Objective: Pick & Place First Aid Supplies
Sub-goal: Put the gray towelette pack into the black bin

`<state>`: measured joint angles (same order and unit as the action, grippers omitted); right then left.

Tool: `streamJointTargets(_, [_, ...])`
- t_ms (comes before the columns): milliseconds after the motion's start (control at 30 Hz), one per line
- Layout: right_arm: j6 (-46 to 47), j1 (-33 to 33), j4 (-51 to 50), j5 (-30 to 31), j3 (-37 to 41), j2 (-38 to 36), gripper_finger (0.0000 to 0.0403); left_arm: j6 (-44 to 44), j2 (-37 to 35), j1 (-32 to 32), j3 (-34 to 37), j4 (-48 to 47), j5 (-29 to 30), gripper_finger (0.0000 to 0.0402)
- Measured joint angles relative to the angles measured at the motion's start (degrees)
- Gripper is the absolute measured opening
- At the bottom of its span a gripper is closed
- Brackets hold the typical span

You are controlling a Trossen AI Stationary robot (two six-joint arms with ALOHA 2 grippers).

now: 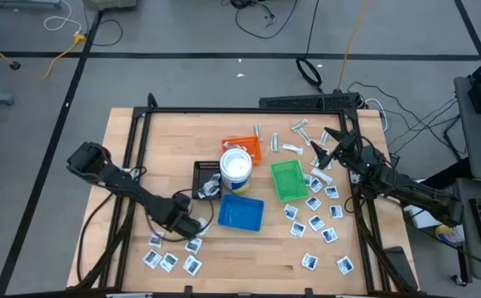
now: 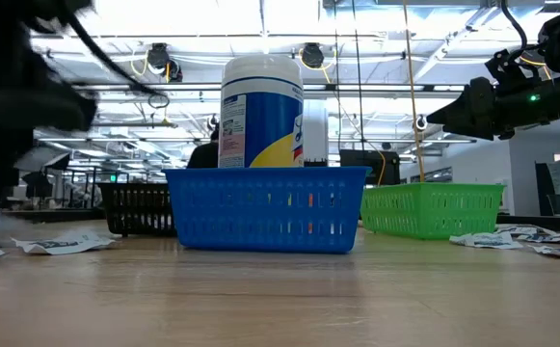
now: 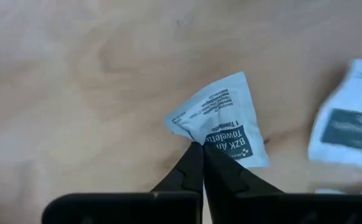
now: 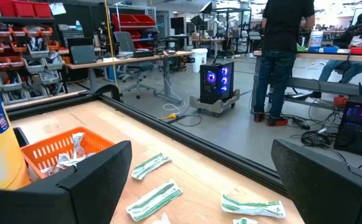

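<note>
Clearly, at the counter's (image 1: 124,165) left front the left gripper (image 3: 202,146) is seen clamped together on one corner of a white BZK towelette packet (image 3: 221,121), which is being lifted off the wood beside a scatter of like packets (image 1: 170,261). Such a packet is judged light, thin and limp, likely to fold or slip, so a pinch at a corner or edge, as taken now, seems best. Toward the middle, a blue tray (image 1: 241,213), a white tub (image 1: 236,168) and a green tray (image 1: 288,180) are found. Farther right, more packets (image 1: 319,223) are strewn, and the right gripper (image 1: 327,149) is held with fingers wide apart and empty above the wrapped strips (image 4: 152,200) near the orange tray (image 4: 56,152).
</note>
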<state>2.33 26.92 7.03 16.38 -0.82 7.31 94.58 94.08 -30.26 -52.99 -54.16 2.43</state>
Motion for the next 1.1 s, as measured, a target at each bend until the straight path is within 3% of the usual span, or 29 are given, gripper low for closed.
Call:
streamJointTargets(267, [0.02,0.0,0.02,-0.02,0.0,0.0,0.038,-1.48,-10.49,-6.98,0.36,-12.42,14.34,0.0001])
streamJointTargets(400, [0.01,0.0,0.02,-0.01,0.0,0.0,0.038,-5.54,-14.64,-11.28,3.14,-11.37,22.99,0.0001])
streamJointTargets(600, [0.02,0.0,0.0,0.0,0.0,-0.02,0.038,-14.98,-18.91,-15.0,10.52,-4.71,30.13,0.0001])
streamJointTargets(867, [0.0,-0.02,0.0,-0.02,0.0,-0.02,0.038,-33.56,-20.79,-10.18,13.14,3.86,36.6,0.0])
streamJointTargets(1100, [0.0,0.0,0.02,-0.02,0.0,-0.01,0.038,-53.28,-20.76,-1.88,13.06,13.14,36.04,0.0])
